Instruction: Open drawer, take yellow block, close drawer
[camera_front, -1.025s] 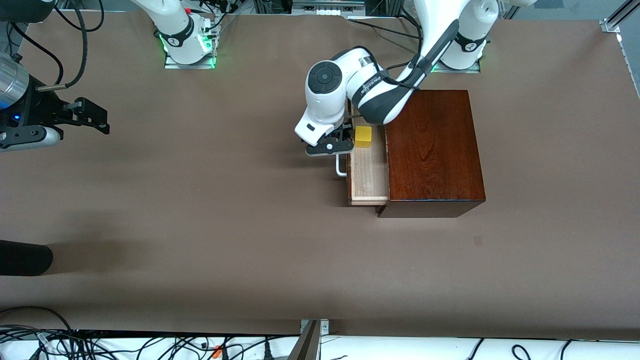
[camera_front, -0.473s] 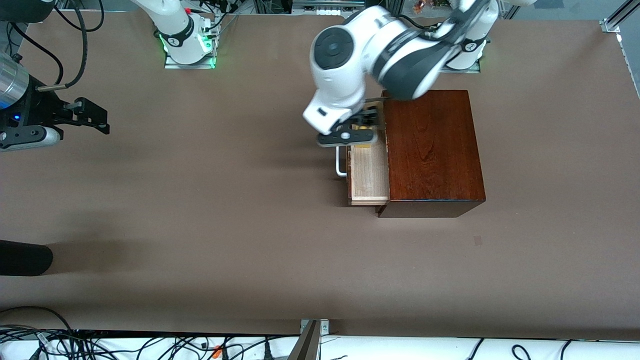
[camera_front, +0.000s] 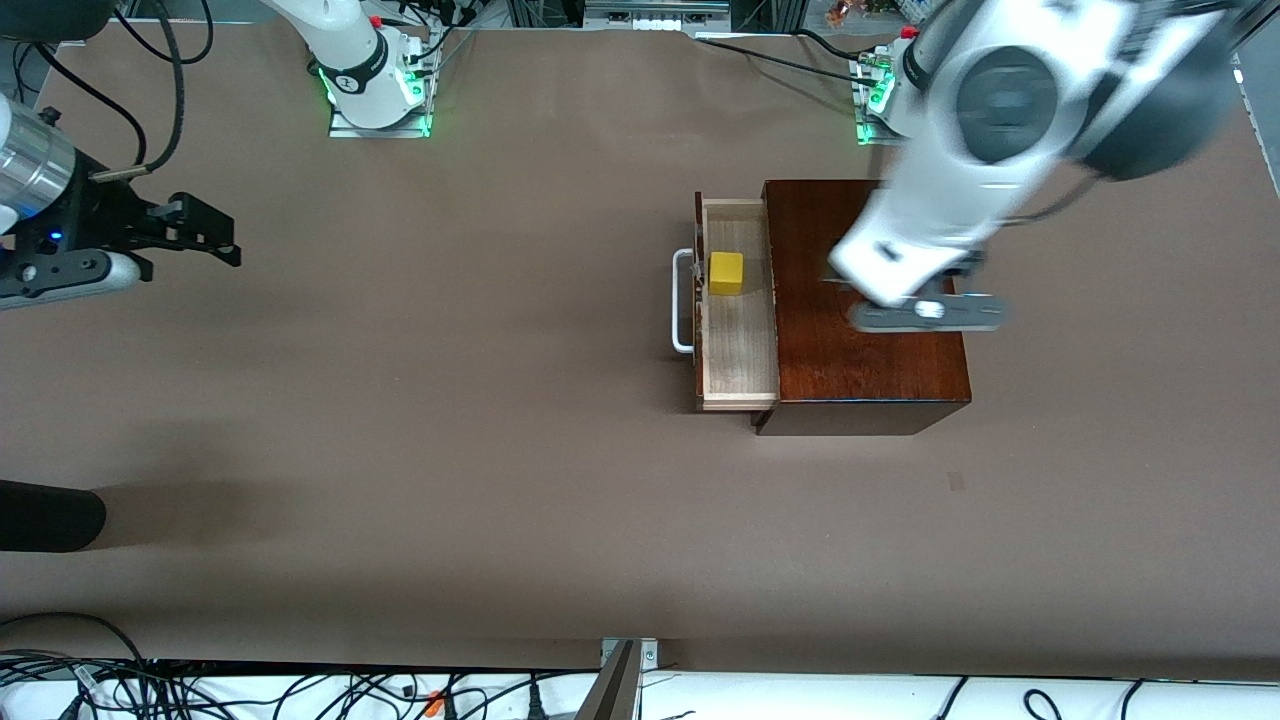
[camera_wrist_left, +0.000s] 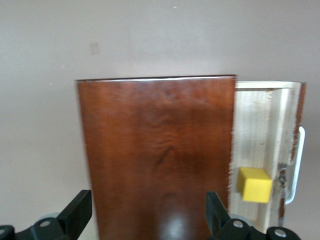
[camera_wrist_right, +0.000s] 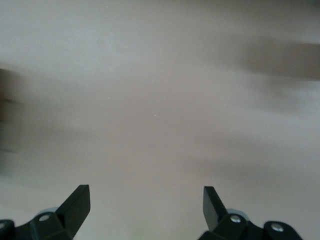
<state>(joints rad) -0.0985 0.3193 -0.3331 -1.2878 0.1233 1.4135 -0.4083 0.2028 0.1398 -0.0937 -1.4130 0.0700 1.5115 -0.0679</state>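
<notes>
yellow block in drawer; left gripper over box

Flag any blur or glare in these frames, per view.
Front view: the left arm is motion-smeared, its left gripper over the box top; the drawer and yellow block are sharp. Left wrist view: soft overall, with a pale glare streak along the box's edge. Right wrist view: the table is blurred and streaked with shadow; only the right gripper has crisp edges.
</notes>
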